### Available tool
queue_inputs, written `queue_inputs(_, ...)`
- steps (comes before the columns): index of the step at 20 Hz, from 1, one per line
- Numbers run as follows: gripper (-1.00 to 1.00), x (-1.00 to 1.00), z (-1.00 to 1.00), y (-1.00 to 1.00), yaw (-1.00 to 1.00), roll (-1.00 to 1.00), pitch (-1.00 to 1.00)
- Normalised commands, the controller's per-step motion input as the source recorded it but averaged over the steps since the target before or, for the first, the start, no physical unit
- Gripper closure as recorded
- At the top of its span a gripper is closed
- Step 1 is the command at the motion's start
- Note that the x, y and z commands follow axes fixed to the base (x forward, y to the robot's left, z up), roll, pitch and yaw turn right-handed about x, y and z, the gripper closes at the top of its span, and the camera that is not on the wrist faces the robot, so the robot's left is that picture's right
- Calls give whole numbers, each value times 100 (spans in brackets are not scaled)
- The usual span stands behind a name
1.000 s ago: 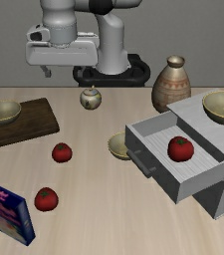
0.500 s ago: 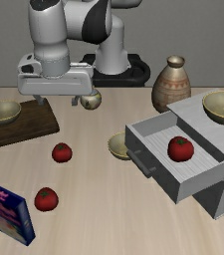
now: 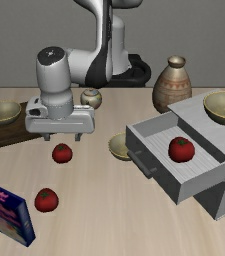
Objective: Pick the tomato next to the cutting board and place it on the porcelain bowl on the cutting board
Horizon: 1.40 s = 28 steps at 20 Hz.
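Note:
A red tomato [image 3: 62, 153] lies on the table just off the dark cutting board [image 3: 9, 133], toward the exterior view's right. On the board's far end sits the porcelain bowl [image 3: 2, 112]. My gripper [image 3: 56, 134] hangs a little above the tomato, over the board's right edge. It is open and its fingers hold nothing.
A second tomato [image 3: 47, 199] lies lower down beside a blue box [image 3: 9, 212]. A third tomato [image 3: 182, 149] rests in the open drawer [image 3: 189, 170] of the grey cabinet, which carries a bowl [image 3: 223, 108]. A small bowl [image 3: 122, 148], a brown vase [image 3: 172, 85] and a small pot [image 3: 90, 98] stand nearby.
The arm has reached toward the exterior camera and come down, bringing the gripper from high at the back to just above the tomato by the board.

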Motion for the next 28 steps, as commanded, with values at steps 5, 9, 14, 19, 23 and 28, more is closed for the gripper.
queue_inputs(5,-100,0,-80,-20,0,0,0)
queue_inputs(9,100,0,-25,0,0,0,0)
queue_inputs(14,100,0,0,0,0,0,0)
queue_inputs(19,100,0,0,0,0,0,0)
queue_inputs(23,100,0,100,0,0,0,0)
queue_inputs(28,100,0,100,0,0,0,0)
